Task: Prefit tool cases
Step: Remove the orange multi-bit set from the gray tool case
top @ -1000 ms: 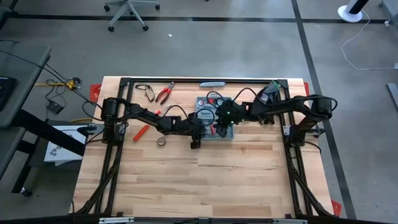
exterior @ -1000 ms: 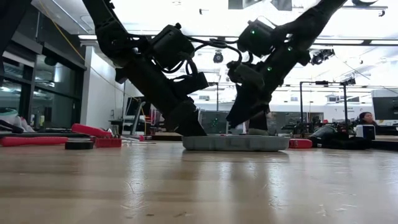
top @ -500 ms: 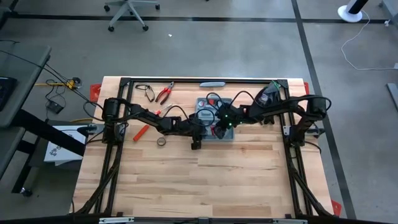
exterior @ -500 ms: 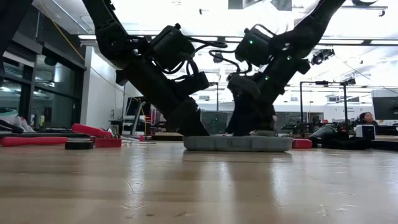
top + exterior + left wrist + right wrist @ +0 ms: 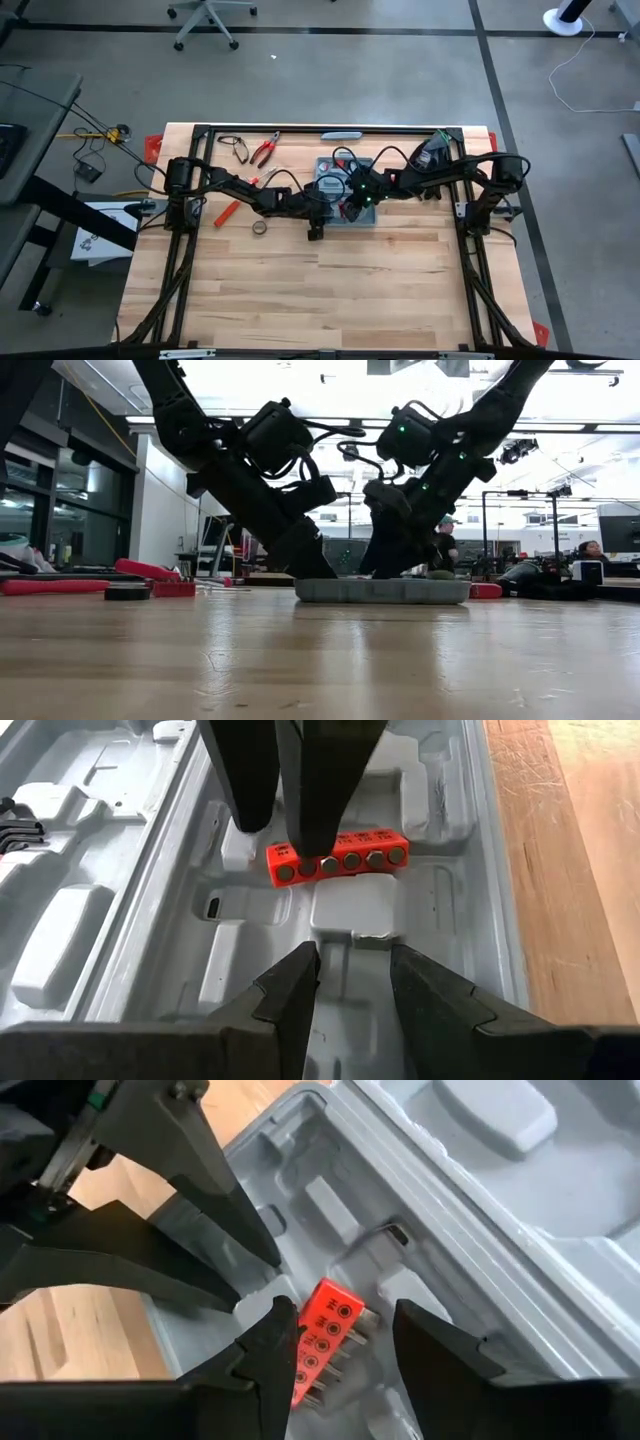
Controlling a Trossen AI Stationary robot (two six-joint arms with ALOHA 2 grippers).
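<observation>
Case (image 5: pixel 120 870): open flat on worktop (image 5: pixel 330 290), slots up.
Bit holder (image 5: pixel 340 862): red, in tray slot.
Right claw (image 5: pixel 340 1342): parted, straddling holder, about to grip it.
Left claw (image 5: pixel 352 975): half-open, empty, over tray.

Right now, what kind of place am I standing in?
Probably a robotics lab or workshop: a wooden workbench on bare concrete floor, red-handled pliers beside an open grey moulded plastic tool case, more benches behind.

Red-handled pliers (image 5: pixel 264 151) lie on the wooden bench (image 5: pixel 320 290), near a red bar-shaped tool (image 5: pixel 226 213) and a small dark tape roll (image 5: pixel 259 228).
</observation>
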